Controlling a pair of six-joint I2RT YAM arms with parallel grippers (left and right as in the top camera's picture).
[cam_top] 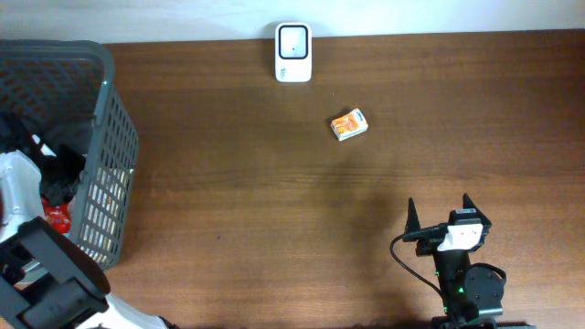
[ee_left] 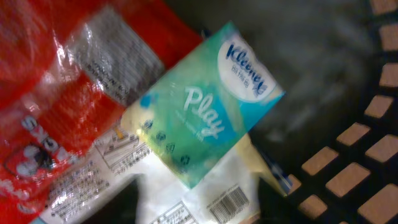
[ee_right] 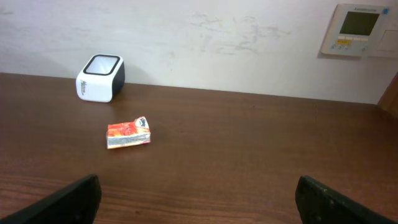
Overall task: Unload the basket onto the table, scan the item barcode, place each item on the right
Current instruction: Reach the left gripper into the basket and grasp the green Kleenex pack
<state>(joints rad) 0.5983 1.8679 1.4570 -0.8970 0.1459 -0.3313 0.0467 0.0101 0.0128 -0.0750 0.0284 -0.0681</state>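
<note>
The teal-and-green Kleenex tissue pack [ee_left: 205, 106] lies in the grey slatted basket [cam_top: 117, 137] at the table's left edge, atop a crinkly red packet [ee_left: 56, 81] — a pinch might snag both. Left gripper [cam_top: 59, 175]: cannot tell — right gripper [ee_right: 199, 202] spread wide.

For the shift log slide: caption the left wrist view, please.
Teal tissue pack lying on top of a red packet and a white barcoded packet inside the grey basket.
</note>
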